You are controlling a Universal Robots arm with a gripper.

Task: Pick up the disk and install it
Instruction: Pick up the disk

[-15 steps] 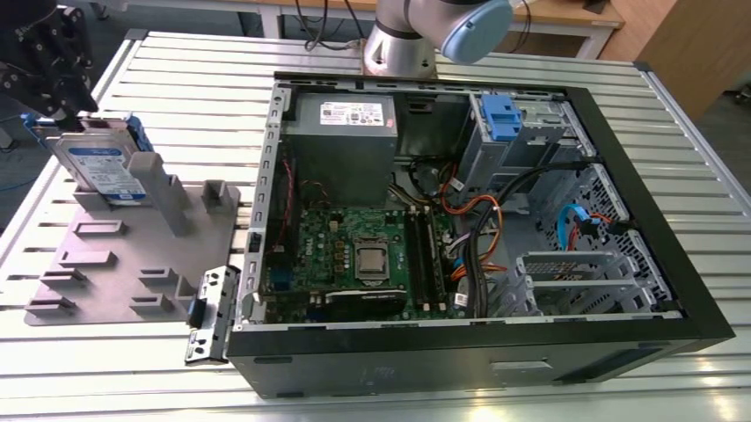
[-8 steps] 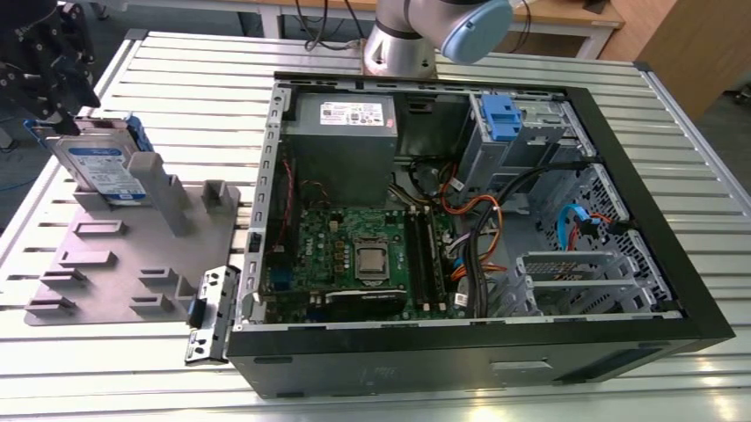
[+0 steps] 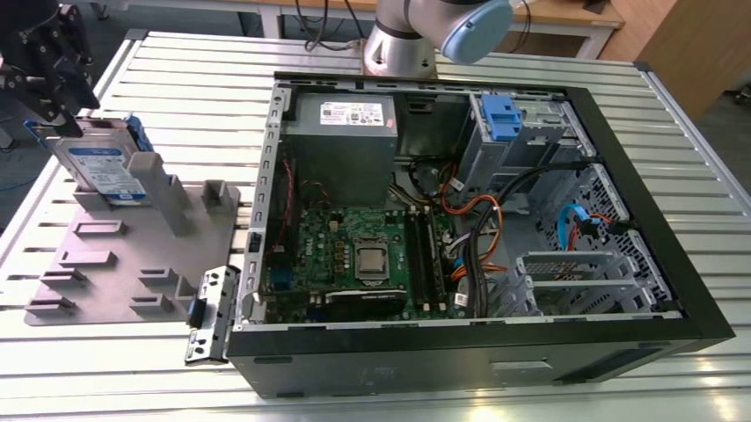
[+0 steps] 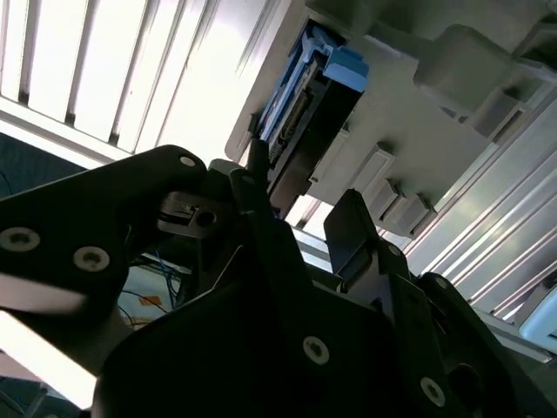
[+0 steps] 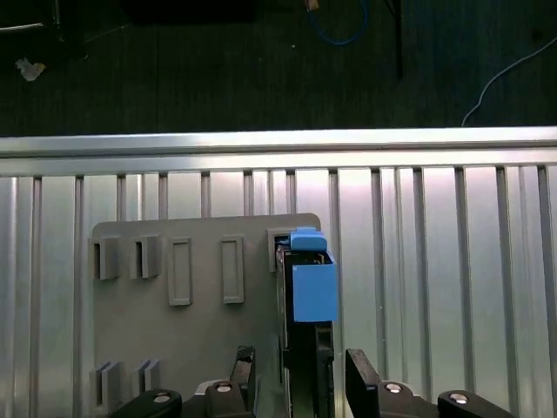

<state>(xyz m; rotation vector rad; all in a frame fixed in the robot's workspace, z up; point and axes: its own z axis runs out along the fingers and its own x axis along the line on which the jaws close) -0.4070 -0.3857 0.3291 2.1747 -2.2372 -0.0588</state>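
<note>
On the grey fixture [image 3: 118, 264], we see the disk [image 3: 104, 167] standing upright. The gripper [image 5: 300, 359] straddles it, jaws apart.

Exterior view: bright, even overhead light. Soft shadows lie inside the computer case [image 3: 657, 290], and the slatted table [image 3: 118, 369] shows a mild sheen.

Second wrist view: strong glare washes out the table slats. The gripper [image 4: 302, 174] reads as a dark, underexposed mass against them.

First wrist view: the table is evenly lit and the floor [image 5: 261, 70] beyond is dim.
</note>
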